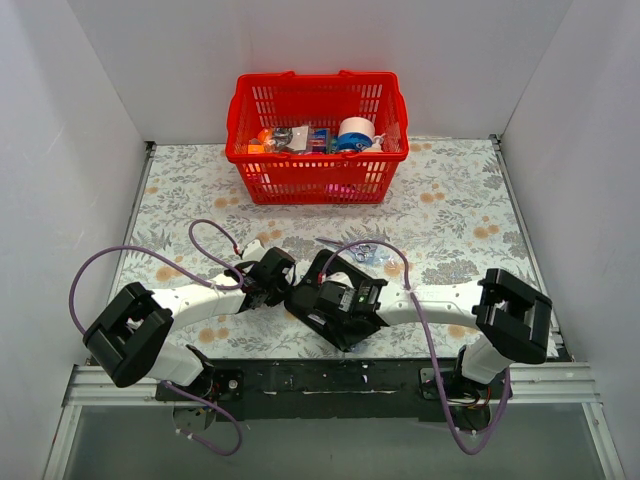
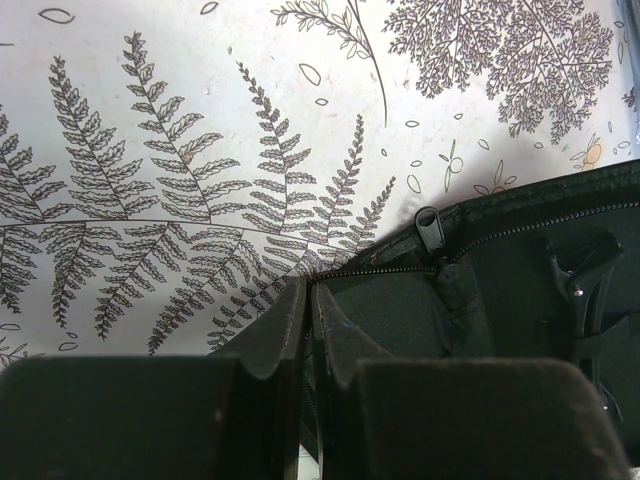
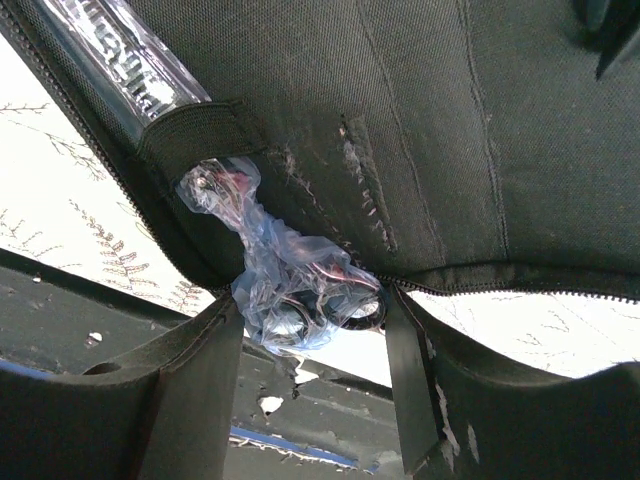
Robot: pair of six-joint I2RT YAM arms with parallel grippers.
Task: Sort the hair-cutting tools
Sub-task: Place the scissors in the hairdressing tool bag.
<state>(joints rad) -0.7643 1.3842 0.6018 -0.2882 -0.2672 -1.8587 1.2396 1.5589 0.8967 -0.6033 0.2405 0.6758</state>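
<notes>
Fingers of the left gripper (image 2: 310, 300) are pressed together on the zippered edge of the black pouch (image 2: 500, 300). Its own camera shows the fabric pinched between them, with the zipper pull (image 2: 428, 222) just beyond on the fern-printed tablecloth (image 2: 180, 150).

The overhead view gives none of that. There the two wrists meet near the table's front edge and hide most of the pouch (image 1: 303, 302), so neither pair of fingertips can be seen.

The right wrist camera looks down at the pouch's lining (image 3: 420, 120). The right gripper (image 3: 310, 310) has its fingers set apart, and wrapped scissors (image 3: 300, 285) fill the gap between them. Crumpled clear plastic with dark finger rings inside touches both fingers, so it looks held. The wrap trails up to an elastic loop (image 3: 190, 140) in the pouch. A clear sleeve with silver print (image 3: 120, 60) is tucked in there too.

Only the overhead view shows the red basket (image 1: 316, 80) of assorted items at the far side. It also shows a pale bluish bundle (image 1: 368, 252) on the cloth just beyond the right wrist, too small to identify.
</notes>
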